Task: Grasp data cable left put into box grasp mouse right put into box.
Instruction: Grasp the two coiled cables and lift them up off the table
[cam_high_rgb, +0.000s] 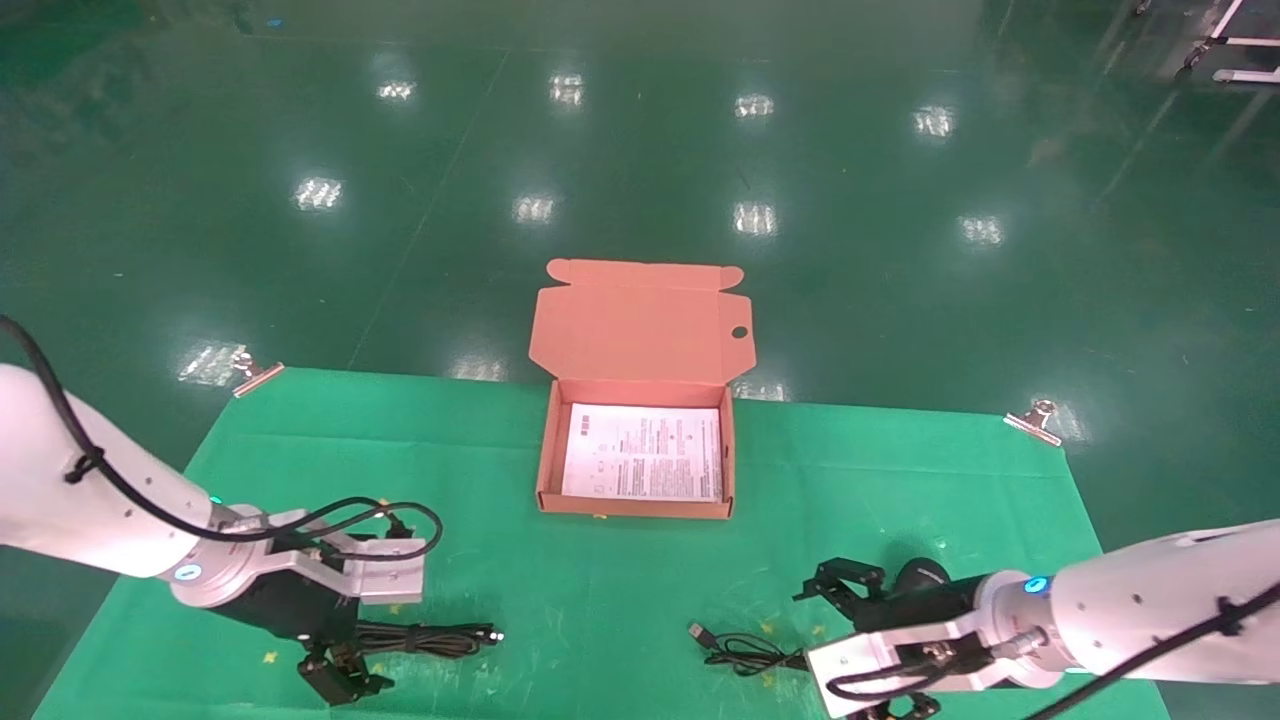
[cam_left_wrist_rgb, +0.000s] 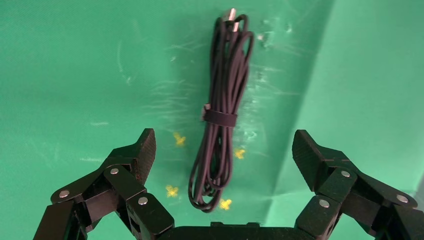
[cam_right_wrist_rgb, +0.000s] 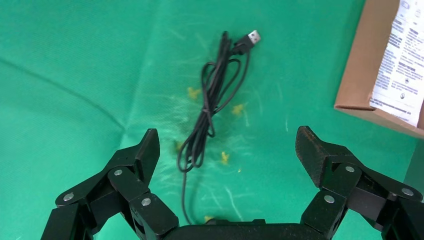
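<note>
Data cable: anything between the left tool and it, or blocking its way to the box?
Nothing visible. The left tool hangs open over the data cable, bare green cloth lies between it and the box, whose lid stands open.

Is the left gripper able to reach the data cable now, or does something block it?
Probably yes. The left gripper hangs open right over the data cable, which lies bundled on the green cloth with nothing on or beside it. Its fingers stand on both sides of the bundle.
</note>
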